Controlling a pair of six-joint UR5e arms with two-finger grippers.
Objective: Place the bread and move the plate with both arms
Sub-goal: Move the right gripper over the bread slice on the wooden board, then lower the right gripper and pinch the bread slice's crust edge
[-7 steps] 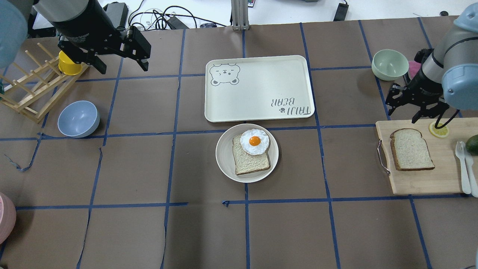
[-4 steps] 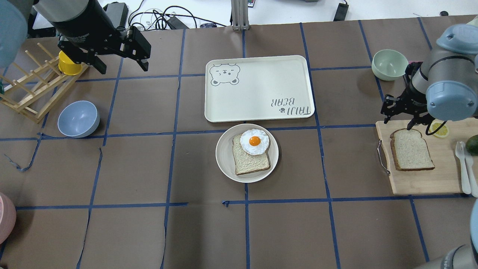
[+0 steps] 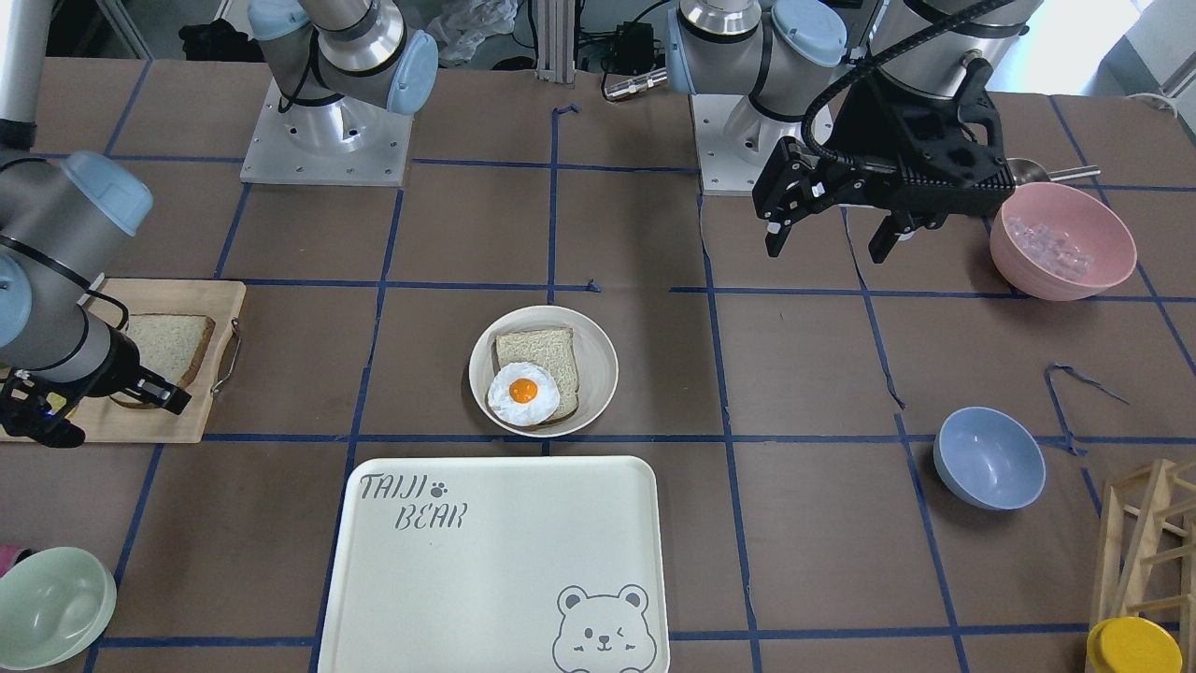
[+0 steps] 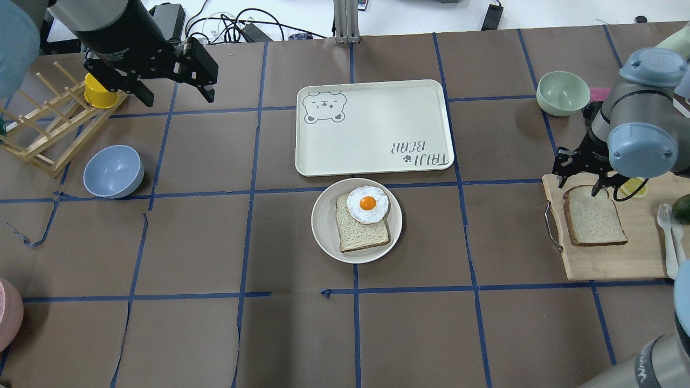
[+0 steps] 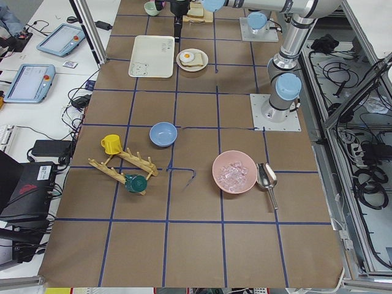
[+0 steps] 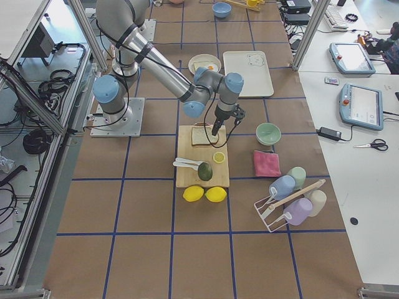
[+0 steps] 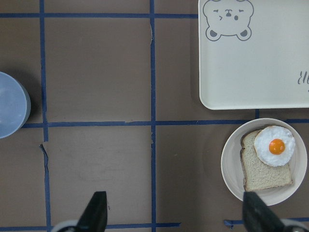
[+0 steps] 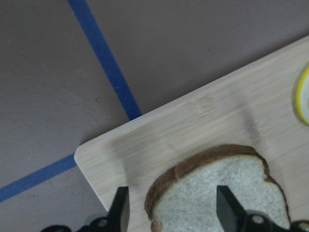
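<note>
The bread [image 4: 594,216], a thick dark-crusted slice, lies flat on a wooden cutting board [image 4: 609,264] at the right. My right gripper [image 4: 580,182] is open and hovers low over the bread's far edge. In the right wrist view the gripper [image 8: 174,212] has a finger on each side of the bread's [image 8: 217,188] crust corner, not closed on it. The plate [image 4: 322,226] sits mid-table and holds a thinner slice with a fried egg [image 4: 367,204] on top. My left gripper [image 4: 177,98] is open and empty, held high at the far left.
A cream bear tray [image 4: 377,129] lies just beyond the plate. A green bowl [image 4: 562,92] stands beyond the board. A lemon slice [image 4: 636,186], an avocado [image 4: 682,208] and white cutlery [image 4: 669,237] lie on the board. A blue bowl [image 4: 113,171], wooden rack [image 4: 43,134] and yellow cup [image 4: 99,91] are at the left.
My right gripper has moved from near the lemon slice down and slightly nearer, over the bread's far edge. The left arm has not moved.
</note>
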